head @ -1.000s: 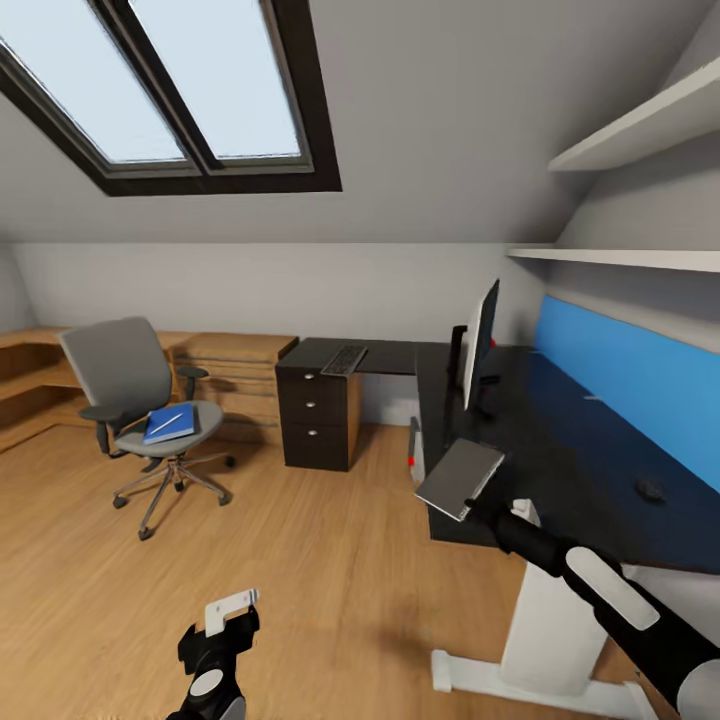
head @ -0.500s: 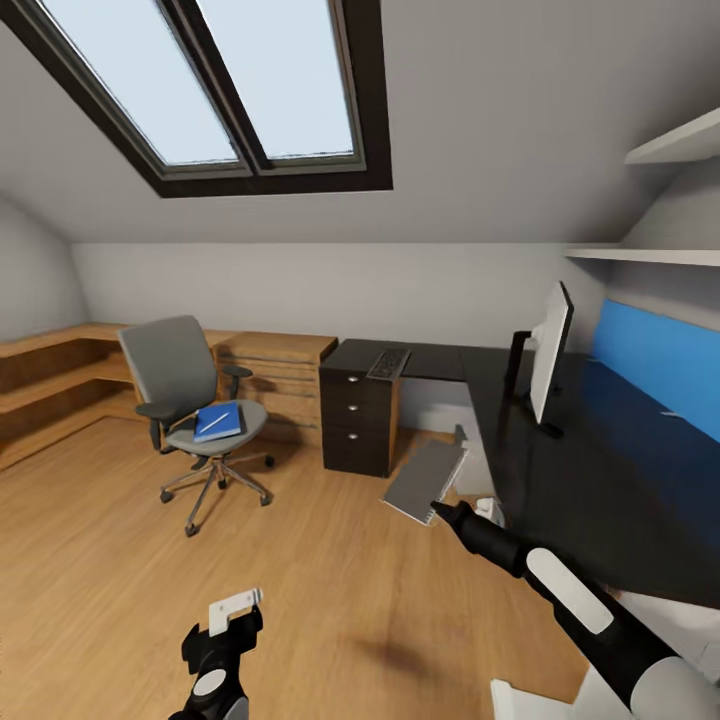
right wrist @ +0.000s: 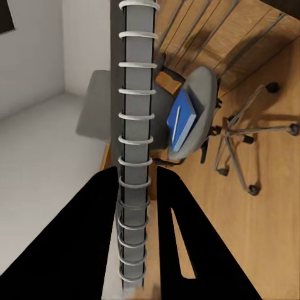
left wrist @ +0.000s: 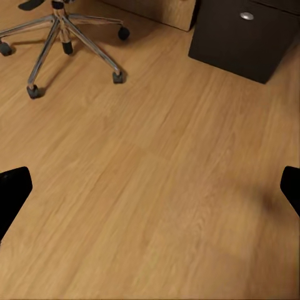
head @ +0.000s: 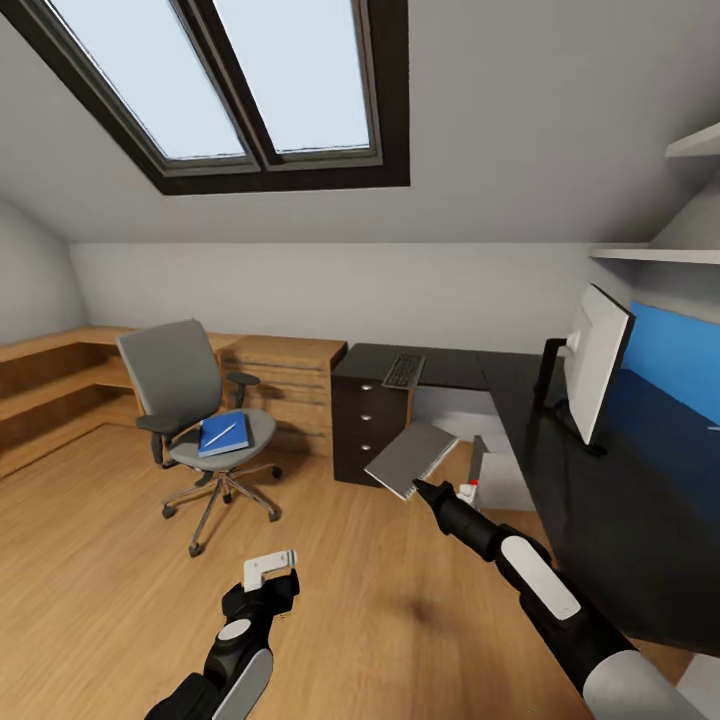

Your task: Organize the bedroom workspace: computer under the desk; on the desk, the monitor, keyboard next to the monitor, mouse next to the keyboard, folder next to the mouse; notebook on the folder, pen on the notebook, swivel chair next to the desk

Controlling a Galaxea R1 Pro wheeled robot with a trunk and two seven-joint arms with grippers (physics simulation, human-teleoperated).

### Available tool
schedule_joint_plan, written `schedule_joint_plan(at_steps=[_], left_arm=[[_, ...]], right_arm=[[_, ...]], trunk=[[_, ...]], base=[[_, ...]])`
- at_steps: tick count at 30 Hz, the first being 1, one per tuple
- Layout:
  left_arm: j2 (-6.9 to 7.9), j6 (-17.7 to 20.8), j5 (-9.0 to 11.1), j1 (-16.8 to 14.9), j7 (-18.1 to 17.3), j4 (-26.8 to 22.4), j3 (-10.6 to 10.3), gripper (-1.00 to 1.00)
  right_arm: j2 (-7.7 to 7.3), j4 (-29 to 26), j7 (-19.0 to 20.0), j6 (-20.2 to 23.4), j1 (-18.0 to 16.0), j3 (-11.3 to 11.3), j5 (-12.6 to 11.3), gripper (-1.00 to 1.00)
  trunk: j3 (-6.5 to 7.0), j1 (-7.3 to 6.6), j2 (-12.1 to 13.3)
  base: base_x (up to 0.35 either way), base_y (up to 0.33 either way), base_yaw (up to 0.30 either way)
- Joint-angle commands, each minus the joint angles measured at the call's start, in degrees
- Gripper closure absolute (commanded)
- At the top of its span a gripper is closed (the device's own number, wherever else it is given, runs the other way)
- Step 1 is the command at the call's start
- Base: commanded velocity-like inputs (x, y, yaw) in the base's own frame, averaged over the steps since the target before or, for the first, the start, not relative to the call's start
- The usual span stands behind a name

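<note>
With the right gripper (head: 414, 487) clamped on the notebook (head: 410, 458) and the left gripper (head: 270, 572) spread empty, the folder (head: 223, 434), apparently under the pen (head: 224, 433), must reach the desk (head: 590, 500) first.

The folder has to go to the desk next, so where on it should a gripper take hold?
Probably by an edge. The folder lies flat on the swivel chair seat with the pen across its top, so a pinch from the open front of the seat, between the armrests, at the edge nearest the robot, looks best, keeping it level.
</note>
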Motion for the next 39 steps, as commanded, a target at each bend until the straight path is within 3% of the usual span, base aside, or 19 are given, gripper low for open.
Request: schedule_joint_plan(at_steps=[1,4,5,8,22,31,39], left_arm=[[0.0,0.24,0.26,-0.07,0.47,-0.07,-0.17,-1.0],[0.12,0.33,0.17,-0.07,0.68,1.86,0.01,-1.0],[0.18,0.32,0.17,-0.07,0.72,2.02,0.15,-1.0],[0.19,0.29,0.16,-0.07,0.76,2.05,0.18,-1.0],[0.2,0.24,0.09,-0.07,0.81,2.07,0.1,-1.0],[0.2,0.24,0.08,-0.07,0.87,2.07,0.12,-1.0],[0.2,0.24,0.16,-0.07,0.8,2.15,0.12,-1.0]], right_arm=[[-0.06,0.02,0.08,0.07,-0.06,0.07,-0.44,1.0],[-0.62,0.15,0.05,-0.18,0.01,-0.1,-0.19,1.0],[-1.76,0.17,0.19,-0.19,0.03,-0.06,-0.22,1.0],[-2.06,0.17,0.18,-0.24,0.02,-0.09,-0.23,1.0],[-2.31,0.17,0.13,-0.28,0.02,-0.12,-0.24,1.0],[-2.39,0.17,0.1,-0.22,0.02,-0.13,-0.24,1.0],[-3.78,0.17,0.21,-0.17,0.01,-0.17,-0.32,1.0]], trunk=[[-0.06,0.03,-0.03],[-0.06,0.03,-0.03],[-0.06,0.03,-0.03],[-0.06,0.03,-0.03],[-0.15,0.03,-0.03],[-0.19,0.03,-0.03],[-0.19,0.03,-0.03]], base=[[0.308,0.179,0.0],[0.308,0.19,0.0],[0.308,0.194,-0.098],[0.308,0.194,-0.157],[0.308,0.195,-0.238],[0.318,0.121,-0.039],[0.329,0.006,-0.001]])
